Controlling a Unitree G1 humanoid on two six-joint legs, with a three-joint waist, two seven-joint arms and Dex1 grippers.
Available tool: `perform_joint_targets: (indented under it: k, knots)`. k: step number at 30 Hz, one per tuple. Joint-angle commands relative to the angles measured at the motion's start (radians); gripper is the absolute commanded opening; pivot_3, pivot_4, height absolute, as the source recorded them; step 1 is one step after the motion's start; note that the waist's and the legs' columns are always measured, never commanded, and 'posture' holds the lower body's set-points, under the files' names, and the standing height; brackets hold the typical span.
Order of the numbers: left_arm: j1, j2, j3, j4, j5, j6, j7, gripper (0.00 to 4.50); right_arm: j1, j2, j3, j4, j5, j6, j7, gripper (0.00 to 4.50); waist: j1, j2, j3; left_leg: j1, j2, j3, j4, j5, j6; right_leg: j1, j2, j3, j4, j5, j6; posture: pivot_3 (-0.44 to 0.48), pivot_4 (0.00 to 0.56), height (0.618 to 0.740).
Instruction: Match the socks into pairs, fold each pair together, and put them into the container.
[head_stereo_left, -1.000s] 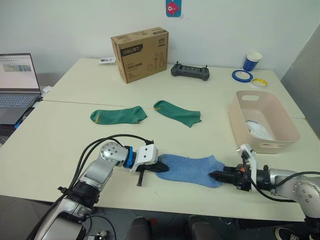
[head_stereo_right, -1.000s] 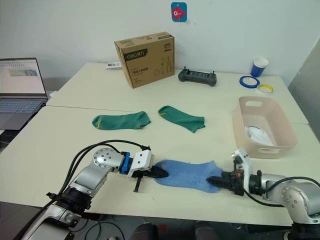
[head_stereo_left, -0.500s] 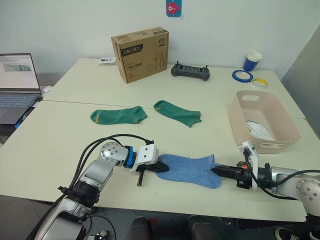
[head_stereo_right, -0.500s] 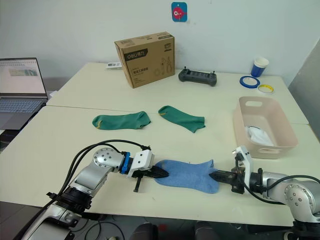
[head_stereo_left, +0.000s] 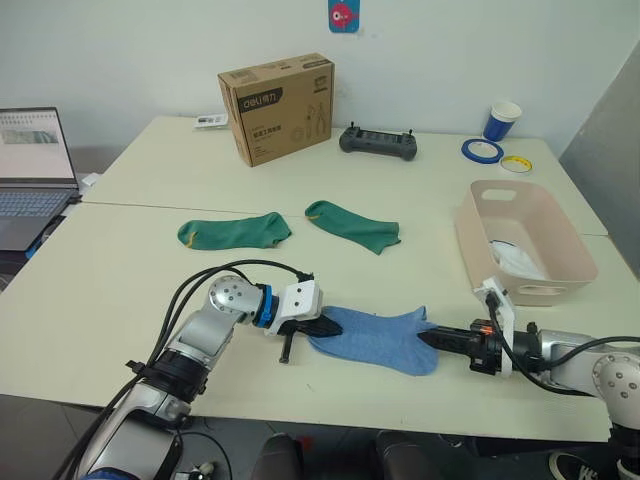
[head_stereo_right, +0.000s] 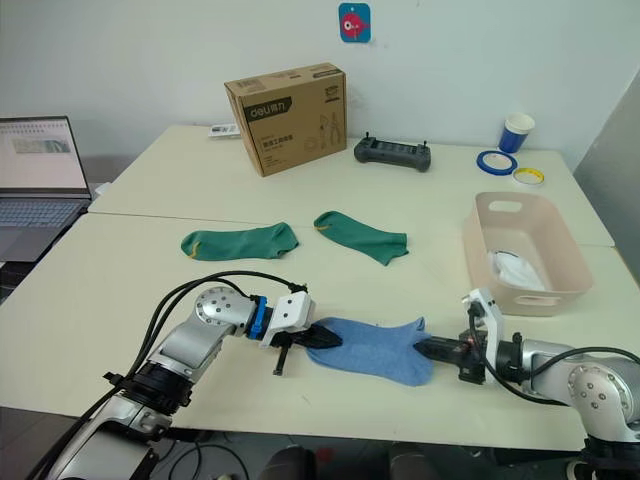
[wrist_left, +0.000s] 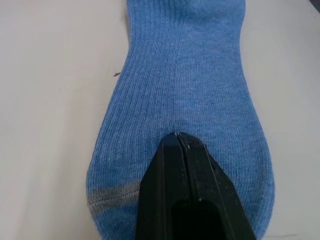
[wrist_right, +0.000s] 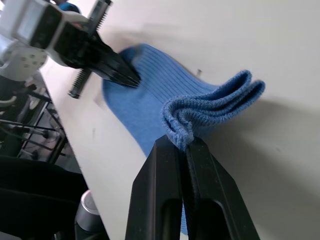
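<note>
A light blue sock (head_stereo_left: 380, 338) lies near the table's front edge; its cuff shows two layers in the right wrist view. My left gripper (head_stereo_left: 328, 328) is shut on its toe end (wrist_left: 190, 100), fingers lying over the fabric. My right gripper (head_stereo_left: 425, 340) is shut on the bunched cuff (wrist_right: 210, 107), raised slightly off the table. Two dark green socks (head_stereo_left: 235, 231) (head_stereo_left: 352, 225) lie flat and apart in the table's middle. The pale pink container (head_stereo_left: 575, 255) stands at the right with a white sock (head_stereo_left: 515, 262) inside.
A brown cardboard box (head_stereo_left: 278, 106), a black controller (head_stereo_left: 378, 142), a blue cup (head_stereo_left: 505, 120) and two tape rolls (head_stereo_left: 482, 150) (head_stereo_left: 517, 162) sit along the far side. A laptop (head_stereo_left: 30, 165) is at the far left.
My right gripper has closed on the blue sock's cuff and lifted it slightly. The left gripper stays at the toe. The camera shifted slightly.
</note>
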Motion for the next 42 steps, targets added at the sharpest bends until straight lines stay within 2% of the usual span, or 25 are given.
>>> perform_joint_targets:
  k: [1,7,10,15,25,29,31,38,39,42]
  knots:
    - [0.017,0.012,-0.054,0.024,0.073,0.019,0.01,0.0,-0.039,0.034,-0.027,-0.047,0.091,0.012,-0.04,0.01,0.0,0.0,0.0,0.0,0.0,0.0,0.0,0.0,0.0,0.0,0.0,0.0,0.0,0.0,0.0,0.0,0.15,0.74]
    - [0.025,0.014,-0.047,0.01,0.064,0.026,0.013,0.0,-0.118,0.112,0.012,-0.01,0.145,0.013,-0.119,0.01,0.0,0.001,-0.001,0.0,0.0,0.001,0.001,0.0,0.0,0.001,-0.001,0.001,0.0,0.0,0.0,0.0,0.15,0.74]
    - [0.023,0.014,-0.035,0.0,0.054,0.039,0.021,0.0,-0.179,0.203,0.071,0.046,0.114,-0.006,-0.154,0.01,-0.005,0.001,-0.001,0.001,0.0,0.0,0.0,0.0,0.0,0.0,0.0,0.001,0.0,0.0,0.0,0.0,0.15,0.74]
    - [0.019,0.023,-0.021,-0.011,0.044,0.06,0.023,0.0,-0.222,0.272,0.181,0.135,0.001,-0.072,-0.137,0.01,-0.007,0.002,-0.001,0.0,0.0,0.0,0.0,0.0,0.0,0.0,0.0,0.0,0.0,0.0,0.0,0.0,0.15,0.74]
    - [0.032,0.034,-0.018,-0.029,0.046,0.067,0.031,0.0,-0.24,0.3,0.278,0.176,-0.08,-0.113,-0.059,0.01,-0.018,0.002,-0.001,0.0,0.0,0.0,0.0,0.0,0.0,0.0,0.0,0.0,0.0,0.0,0.0,0.0,0.15,0.74]
    - [0.034,0.033,-0.018,-0.03,0.048,0.065,0.032,0.0,-0.249,0.337,0.231,0.181,-0.048,-0.117,-0.062,1.09,-0.019,0.002,-0.001,0.0,0.0,0.0,0.0,0.0,0.0,0.0,0.0,0.0,0.0,0.0,0.0,0.0,0.15,0.74]
    - [0.033,0.033,-0.016,-0.027,0.047,0.064,0.034,0.0,-0.237,0.336,0.205,0.158,-0.009,-0.097,-0.053,1.84,-0.019,0.002,-0.001,0.0,0.0,0.0,0.0,0.0,0.0,0.0,0.0,0.0,0.0,0.0,0.0,0.0,0.15,0.74]
    - [0.024,0.031,-0.013,-0.014,0.048,0.059,0.033,0.0,-0.21,0.308,0.192,0.109,0.034,-0.088,-0.039,4.08,-0.021,0.002,-0.001,0.0,0.0,0.0,0.0,0.0,0.0,0.0,0.0,0.0,0.0,0.0,0.0,0.0,0.15,0.74]
    - [0.021,0.032,-0.011,-0.014,0.045,0.062,0.031,0.0,-0.196,0.261,0.217,0.076,-0.015,-0.126,-0.01,4.43,-0.021,0.002,-0.001,0.0,0.0,0.0,0.0,0.0,0.0,0.0,0.0,0.0,0.0,0.0,0.0,0.0,0.15,0.74]
    - [0.021,0.042,-0.005,-0.017,0.041,0.066,0.024,0.0,-0.16,0.184,0.265,0.03,-0.169,-0.265,0.011,4.43,-0.019,0.002,-0.001,0.0,0.0,0.0,0.0,0.0,0.0,0.0,-0.001,0.0,0.0,0.0,0.0,0.0,0.15,0.74]
